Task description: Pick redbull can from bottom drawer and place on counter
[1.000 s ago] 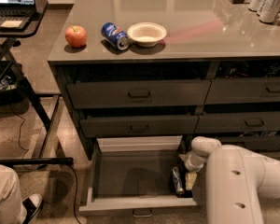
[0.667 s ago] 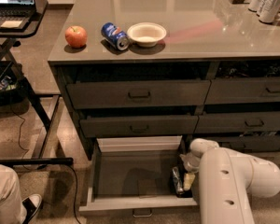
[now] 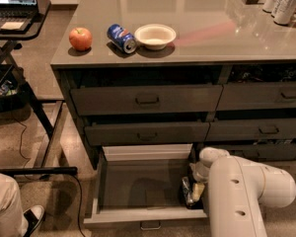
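The bottom drawer (image 3: 147, 152) is pulled open under the cabinet, and its floor is mostly bare. At its right end a slim dark-and-silver can stands roughly upright; it looks like the redbull can (image 3: 186, 191). My white arm (image 3: 246, 191) reaches down from the lower right, and my gripper (image 3: 194, 193) is low inside the drawer, right against that can. The arm's wrist hides part of the can and the drawer's right corner. Above the cabinet the counter (image 3: 202, 14) is glossy grey-brown.
On the counter's left lie a red apple (image 3: 80, 38), a blue Pepsi can (image 3: 121, 37) on its side and a white bowl (image 3: 155, 35). Silver-white cans (image 3: 283, 1) stand at the far right. A laptop desk (image 3: 15, 19) and a person's leg (image 3: 5, 206) are on the left.
My arm's large link has swung slightly left, closer to the drawer. The gripper has stayed at the drawer's right end by the can.
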